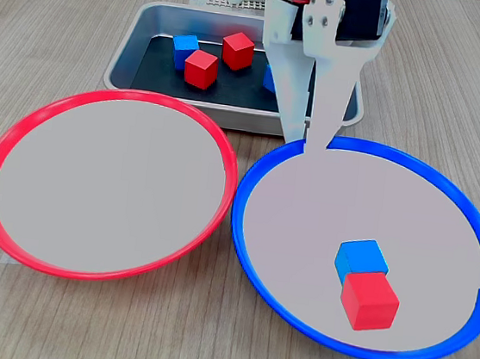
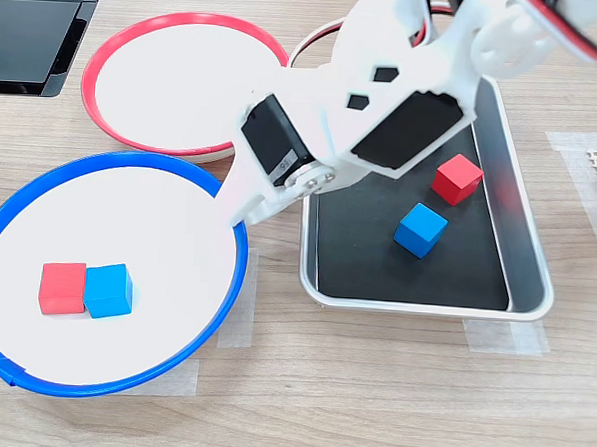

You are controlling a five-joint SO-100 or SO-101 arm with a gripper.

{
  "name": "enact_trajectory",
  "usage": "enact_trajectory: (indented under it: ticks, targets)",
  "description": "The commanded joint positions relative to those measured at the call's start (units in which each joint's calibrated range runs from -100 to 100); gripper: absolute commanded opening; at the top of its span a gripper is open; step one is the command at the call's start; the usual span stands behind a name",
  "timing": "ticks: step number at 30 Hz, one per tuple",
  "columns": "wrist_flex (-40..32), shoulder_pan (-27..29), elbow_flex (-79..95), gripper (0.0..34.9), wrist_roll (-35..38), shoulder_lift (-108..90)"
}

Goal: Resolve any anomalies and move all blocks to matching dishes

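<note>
Red block (image 1: 369, 302) touches blue block (image 1: 361, 257) in blue-rimmed dish (image 1: 247, 232); fingers (image 1: 310, 135) nearly closed, empty; no writing readable.

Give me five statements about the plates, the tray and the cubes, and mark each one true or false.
1. The red-rimmed plate holds no cubes. True.
2. The blue-rimmed plate holds two blue cubes. False: it holds one blue cube and one red cube.
3. Those two cubes lie touching each other. True.
4. The metal tray is empty. False: cubes lie in it, among them a red one and a blue one.
5. The gripper is clamped on a red cube. False: nothing shows between its fingers above the far rim of the blue-rimmed plate.
</note>
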Motion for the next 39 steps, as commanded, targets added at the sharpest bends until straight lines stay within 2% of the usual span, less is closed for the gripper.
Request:
enact_trajectory:
  ticks: [1, 10, 16, 20, 22, 28, 30, 32, 35, 39]
  targets:
    - [3.6, 0.1, -3.0, 5.2, 0.2, -3.4]
    - [12.4, 0.4, -4.8, 5.9, 0.4, -8.1]
    - [23.1, 1.1, -7.9, 5.1, 0.6, -16.0]
    - [35.6, 3.7, -8.2, 9.1, 4.0, -24.1]
    - [39.0, 5.7, -3.7, 11.9, 7.0, -27.5]
    - [32.5, 7.3, 10.9, 19.7, 12.7, -29.2]
    - [32.3, 7.2, 11.4, 20.1, 13.4, -28.3]
    - [33.1, 7.0, 11.7, 22.9, 14.5, -27.2]
    - [33.8, 6.5, 13.2, 23.9, 16.2, -26.1]
    - [33.1, 5.2, 15.3, 23.4, 17.2, -23.9]
